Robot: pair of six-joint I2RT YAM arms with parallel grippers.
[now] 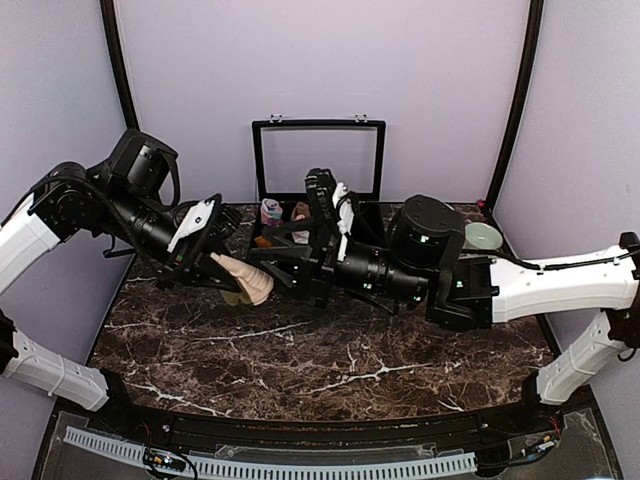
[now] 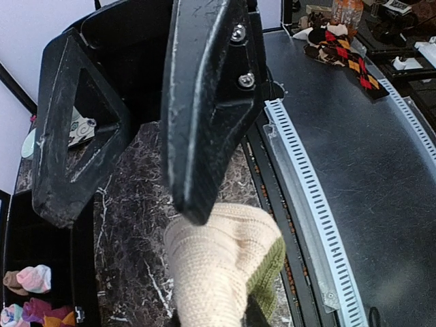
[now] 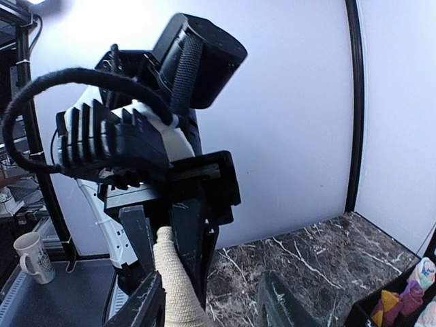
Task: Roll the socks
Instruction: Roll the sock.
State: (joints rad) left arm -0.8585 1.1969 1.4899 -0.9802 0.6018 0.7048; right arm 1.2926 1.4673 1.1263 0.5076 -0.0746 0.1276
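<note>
Only the tan foot and olive toe [image 2: 269,272] of the striped sock [image 1: 248,280] show. My left gripper [image 1: 215,258] is shut on its narrow end, which in the right wrist view is pinched between the left fingers [image 3: 185,228]. The tan foot [image 2: 218,266] hangs out over the marble table [image 1: 330,370] toward my right gripper [image 1: 278,270]. That gripper [image 3: 211,306] stands open, with the sock [image 3: 174,286] passing close by one of its fingers [image 3: 139,303]. A pink and mint sock [image 1: 270,211] sits in the black bin at the back.
The black bin [image 1: 365,215] with its raised lid frame [image 1: 318,125] stands behind both grippers and holds small coloured bundles [image 3: 402,303]. A pale bowl [image 1: 483,236] is at the back right. A slotted rail [image 2: 306,204] runs along the table's near edge.
</note>
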